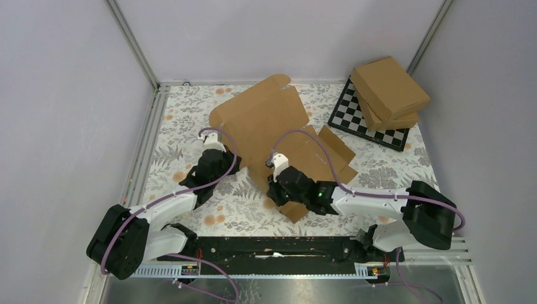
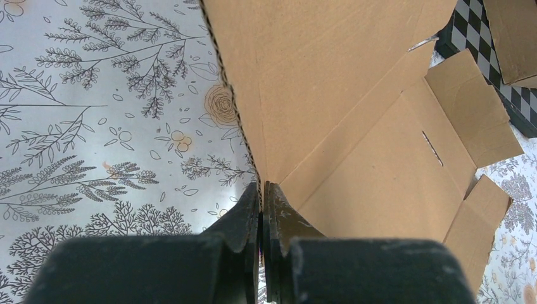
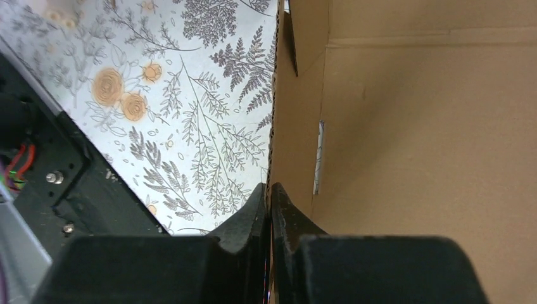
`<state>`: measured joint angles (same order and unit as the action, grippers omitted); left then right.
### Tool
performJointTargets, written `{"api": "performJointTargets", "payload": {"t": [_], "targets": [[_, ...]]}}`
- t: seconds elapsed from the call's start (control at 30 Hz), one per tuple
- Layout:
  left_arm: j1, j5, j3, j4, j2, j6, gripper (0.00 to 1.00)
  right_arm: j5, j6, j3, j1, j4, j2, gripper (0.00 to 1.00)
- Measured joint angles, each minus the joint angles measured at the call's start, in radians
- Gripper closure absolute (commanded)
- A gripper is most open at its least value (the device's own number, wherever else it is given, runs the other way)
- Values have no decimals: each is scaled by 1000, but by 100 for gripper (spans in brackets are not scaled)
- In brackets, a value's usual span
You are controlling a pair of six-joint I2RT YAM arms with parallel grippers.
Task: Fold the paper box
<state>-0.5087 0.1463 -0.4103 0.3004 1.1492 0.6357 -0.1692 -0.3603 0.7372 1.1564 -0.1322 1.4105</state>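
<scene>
The paper box is a brown cardboard blank, partly lifted off the floral table in the middle of the top view. Its big panel tilts up toward the back, and its side flaps spread to the right. My left gripper is shut on the blank's left edge; in the left wrist view the corrugated edge runs down between the pinched fingers. My right gripper is shut on the near edge of the paper box, with the cardboard edge clamped between its fingers.
Two ready-made cardboard boxes are stacked on a checkerboard at the back right. Grey walls and a metal rail border the floral table. The black base bar lies along the near edge.
</scene>
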Motion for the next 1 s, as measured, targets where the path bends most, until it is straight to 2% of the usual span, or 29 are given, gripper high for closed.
{"api": "performJointTargets", "payload": {"t": [0.4,0.57,0.8,0.87,1.0], "targets": [[0,-3,22,55,-14,-33,100,323,-252,-95,-277,-124,-16,96],[0,-34,35,114,-18,-58,100,443,-343,-110,-382,-209,53,92],[-4,-96,40,146,-17,-95,100,652,-449,-102,-471,-371,198,77],[-5,-98,40,147,-17,-105,100,702,-476,-103,-487,-406,234,65],[-10,-98,40,147,-17,-116,100,734,-482,-109,-499,-432,282,52]]}}
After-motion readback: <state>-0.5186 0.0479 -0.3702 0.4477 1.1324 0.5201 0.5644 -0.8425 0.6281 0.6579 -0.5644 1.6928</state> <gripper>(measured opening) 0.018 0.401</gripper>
